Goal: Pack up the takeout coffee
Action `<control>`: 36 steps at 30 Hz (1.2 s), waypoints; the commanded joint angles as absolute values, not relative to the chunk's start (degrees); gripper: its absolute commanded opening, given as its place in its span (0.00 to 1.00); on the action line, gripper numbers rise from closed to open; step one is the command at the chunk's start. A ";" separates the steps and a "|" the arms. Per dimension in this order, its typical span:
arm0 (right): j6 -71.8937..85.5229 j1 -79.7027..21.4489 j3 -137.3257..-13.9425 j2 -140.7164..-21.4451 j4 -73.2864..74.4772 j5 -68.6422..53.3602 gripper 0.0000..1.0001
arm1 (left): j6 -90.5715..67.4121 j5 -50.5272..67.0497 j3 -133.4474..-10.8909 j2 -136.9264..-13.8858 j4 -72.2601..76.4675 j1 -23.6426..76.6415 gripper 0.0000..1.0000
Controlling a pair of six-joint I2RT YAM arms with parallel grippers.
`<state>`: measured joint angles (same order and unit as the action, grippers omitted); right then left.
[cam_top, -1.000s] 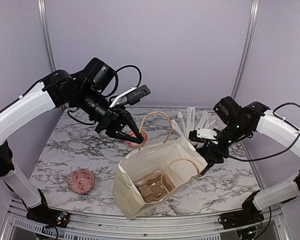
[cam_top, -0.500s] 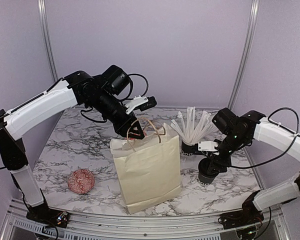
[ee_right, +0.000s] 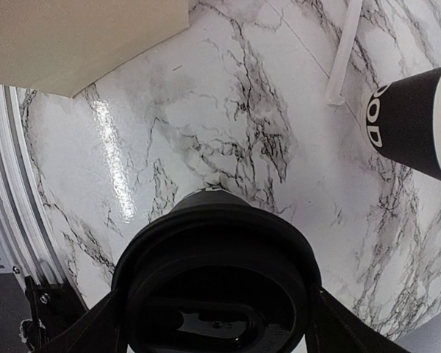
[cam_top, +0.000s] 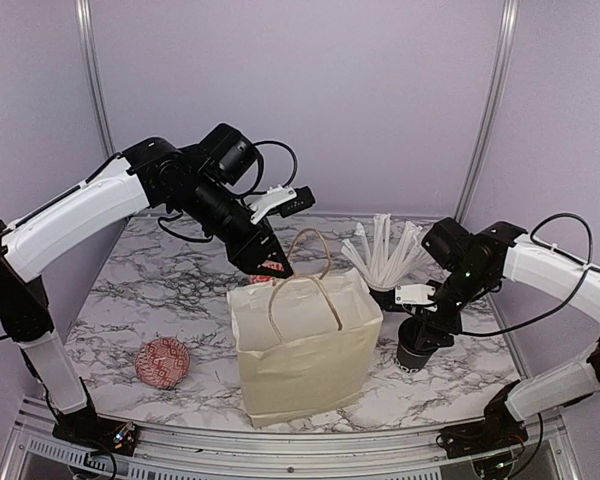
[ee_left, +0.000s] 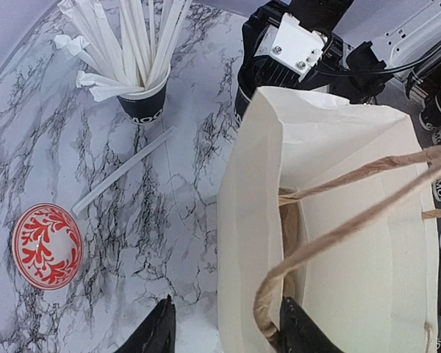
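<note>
Plainly the right arm is the nearer: the takeout coffee stands upright and lidded on the tabletop just right of the paper bag. It sits directly under the right pincer, whose fingers straddle it wide, though whether they press its wall I cannot tell. Over the bag's mouth the left pincer hangs parted, gripping nothing, a handle beside one finger.

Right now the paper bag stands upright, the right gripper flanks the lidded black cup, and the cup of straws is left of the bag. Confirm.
One error: the cup of straws stands right of the paper bag, not left, as the top external view shows. The bag is upright and the right gripper flanks the lidded black cup.
</note>
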<state>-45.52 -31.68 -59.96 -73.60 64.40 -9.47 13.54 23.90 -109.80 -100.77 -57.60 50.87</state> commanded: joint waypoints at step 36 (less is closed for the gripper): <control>-41.76 -29.71 -100.71 -72.08 67.08 -25.97 0.57 | 10.47 29.85 -104.01 -95.25 -58.38 52.39 0.14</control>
